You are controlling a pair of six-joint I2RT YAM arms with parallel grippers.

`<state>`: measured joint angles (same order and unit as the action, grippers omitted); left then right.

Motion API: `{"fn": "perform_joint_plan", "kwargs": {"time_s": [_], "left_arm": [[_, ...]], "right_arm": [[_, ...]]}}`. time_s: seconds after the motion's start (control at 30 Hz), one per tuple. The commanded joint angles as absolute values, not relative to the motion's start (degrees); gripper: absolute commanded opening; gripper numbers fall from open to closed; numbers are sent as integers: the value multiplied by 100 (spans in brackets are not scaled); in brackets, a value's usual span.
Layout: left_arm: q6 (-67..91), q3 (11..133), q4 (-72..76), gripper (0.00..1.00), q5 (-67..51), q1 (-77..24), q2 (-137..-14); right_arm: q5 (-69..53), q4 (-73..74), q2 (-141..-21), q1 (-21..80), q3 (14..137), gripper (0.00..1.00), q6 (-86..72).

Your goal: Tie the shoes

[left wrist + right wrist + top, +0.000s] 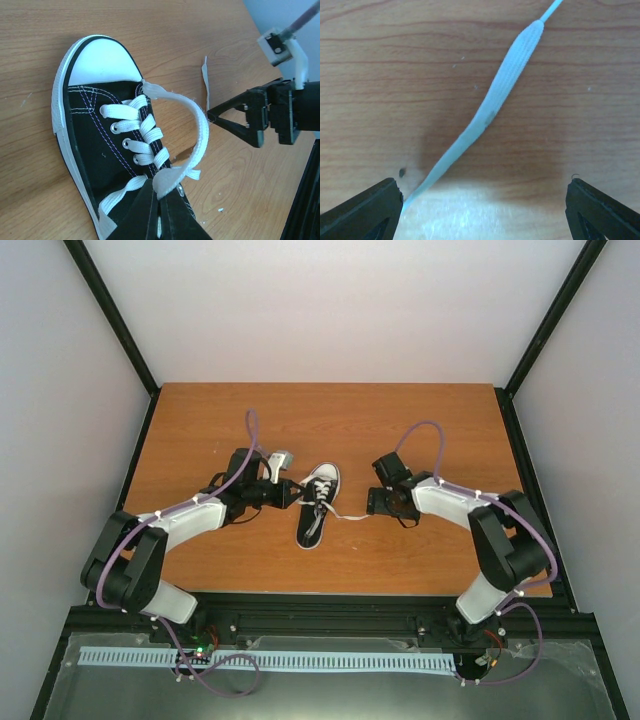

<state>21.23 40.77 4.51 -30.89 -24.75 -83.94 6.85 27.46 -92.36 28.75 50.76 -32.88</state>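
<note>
The black sneaker (pixel 318 505) with white toe cap lies mid-table, toe pointing away. In the left wrist view it (pixel 95 150) fills the left side. My left gripper (pixel 161 192) is shut on a white lace (pixel 200 130) that arches from the upper eyelets down into its jaws. In the top view this gripper (pixel 292 492) sits at the shoe's left side. My right gripper (pixel 375 505) is open just right of the shoe. In the right wrist view its fingers (pixel 365 207) stand wide apart over the other lace end (pixel 505 85), which lies flat on the wood and touches nothing.
The wooden table (pixel 330 420) is bounded by black frame rails (pixel 115 320) and white walls. My right gripper's finger (pixel 240 122) shows in the left wrist view close to the arched lace. A black rail (pixel 305 200) runs along the near edge.
</note>
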Motion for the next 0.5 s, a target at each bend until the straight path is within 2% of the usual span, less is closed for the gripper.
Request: {"fn": "perform_joint_plan", "kwargs": {"time_s": [0.0, 0.1, 0.17, 0.3, 0.43, 0.47], "left_arm": [[2116, 4058, 695, 1, -3057, -2435, -8375], [2080, 4077, 702, 1, -3128, -2435, -8440], [2042, 4085, 723, 1, -3194, -2443, -8466], [2005, 4145, 519, 1, -3044, -2440, -8468], [2076, 4321, -16, 1, -2429, -2442, -8496], [2113, 4350, -73, 1, -2419, -2443, -8518]], "right_arm": [[1019, 2772, -9693, 2964, 5443, 89, -3405], [994, 2788, -9979, 3055, 5587, 86, -3371], [920, 2763, -10120, 3107, 5671, 80, -3307], [732, 2781, -10244, 3138, 5705, 47, -3173], [809, 2713, -9866, 3138, 5458, 5, -3139], [823, 2686, -9708, 3138, 5376, 3, -3122]]}}
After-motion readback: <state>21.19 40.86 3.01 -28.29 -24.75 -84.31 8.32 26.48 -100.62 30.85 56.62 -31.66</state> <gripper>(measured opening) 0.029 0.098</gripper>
